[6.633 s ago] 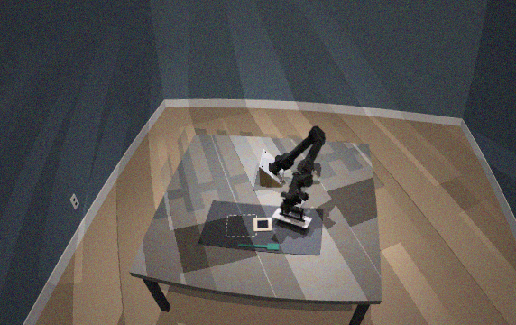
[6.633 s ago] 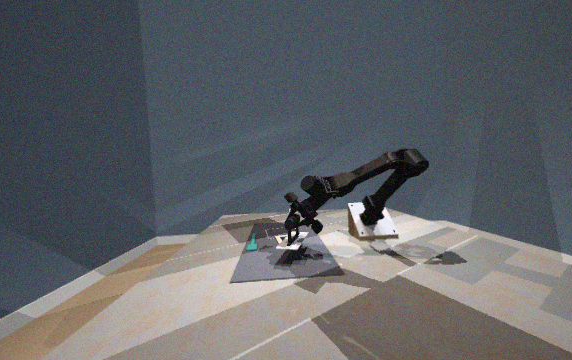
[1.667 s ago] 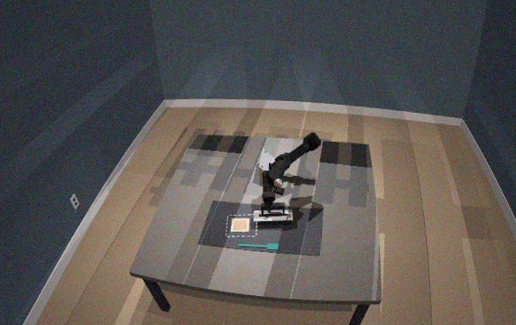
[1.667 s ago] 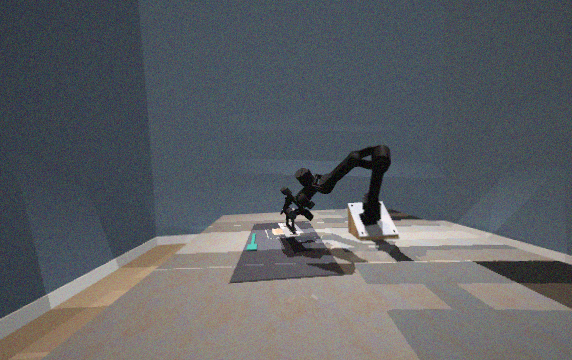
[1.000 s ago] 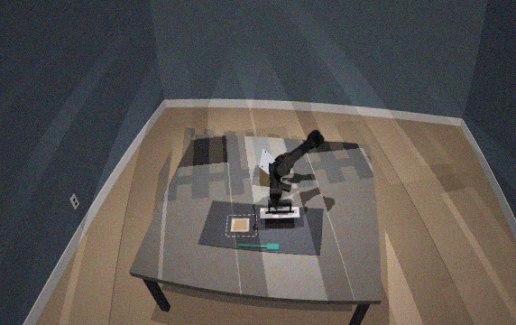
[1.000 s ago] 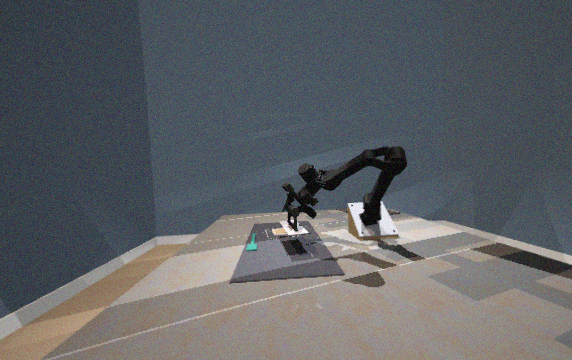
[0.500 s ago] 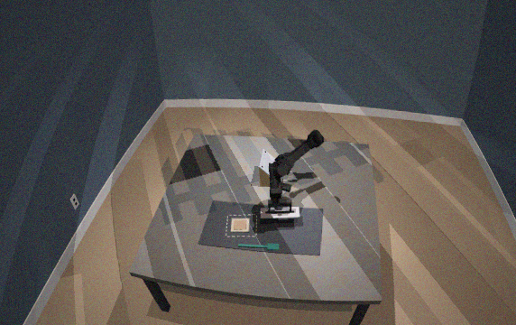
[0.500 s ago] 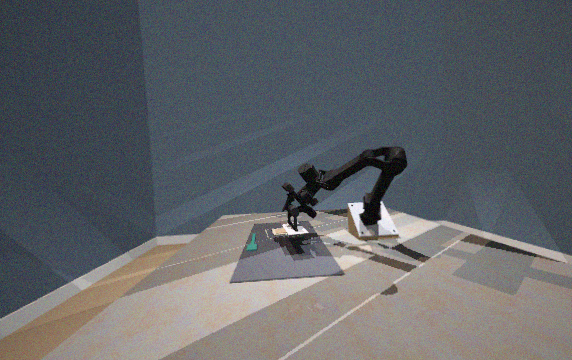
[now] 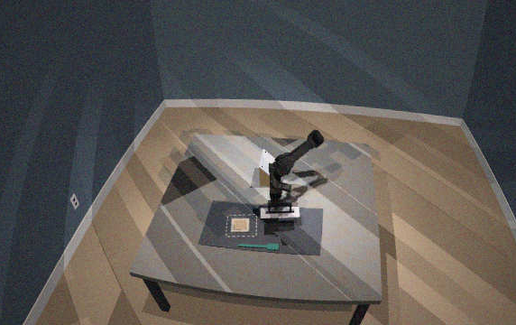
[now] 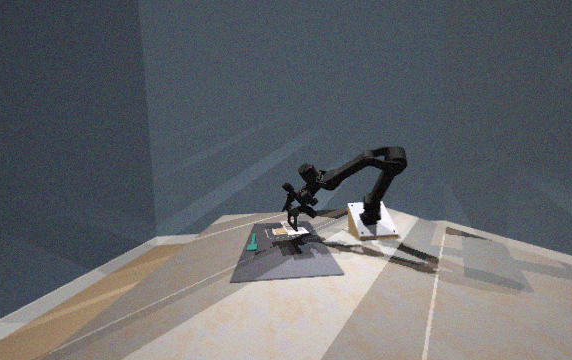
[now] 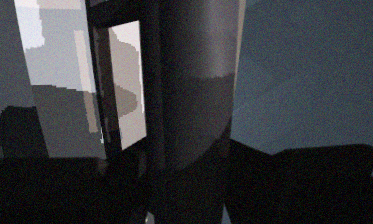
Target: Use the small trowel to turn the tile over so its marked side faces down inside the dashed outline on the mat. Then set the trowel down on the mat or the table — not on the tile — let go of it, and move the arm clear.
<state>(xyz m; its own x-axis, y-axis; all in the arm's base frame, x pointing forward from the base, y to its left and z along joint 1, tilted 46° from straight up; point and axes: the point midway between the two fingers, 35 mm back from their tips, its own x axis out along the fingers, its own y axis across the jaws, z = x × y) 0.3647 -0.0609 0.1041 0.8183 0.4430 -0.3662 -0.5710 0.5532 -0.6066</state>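
My gripper [image 9: 280, 204] [image 10: 293, 216] [image 11: 182, 138] is shut on the thick dark handle of the trowel. The trowel's wide white blade [image 9: 281, 216] [image 10: 302, 231] is beside the tile, on the side away from the table's left edge in the top view. It looks slightly above the mat, with a shadow by it; the gap is hard to judge. The tile [image 9: 240, 225] [image 10: 280, 231] lies flat inside the dashed outline [image 9: 241, 236], tan with a paler border. I cannot tell whether its marked side is up. The wrist view shows mostly the handle and bracket, not the tile.
A teal spatula-like tool [image 9: 272, 246] [image 10: 252, 246] lies near the front edge of the dark mat [image 9: 308, 239] [image 10: 286, 270]. The arm's white base plate [image 9: 265, 160] [image 10: 383, 229] stands behind the mat on the table [image 9: 330, 271]. Hard shadow bands cross the table and mat.
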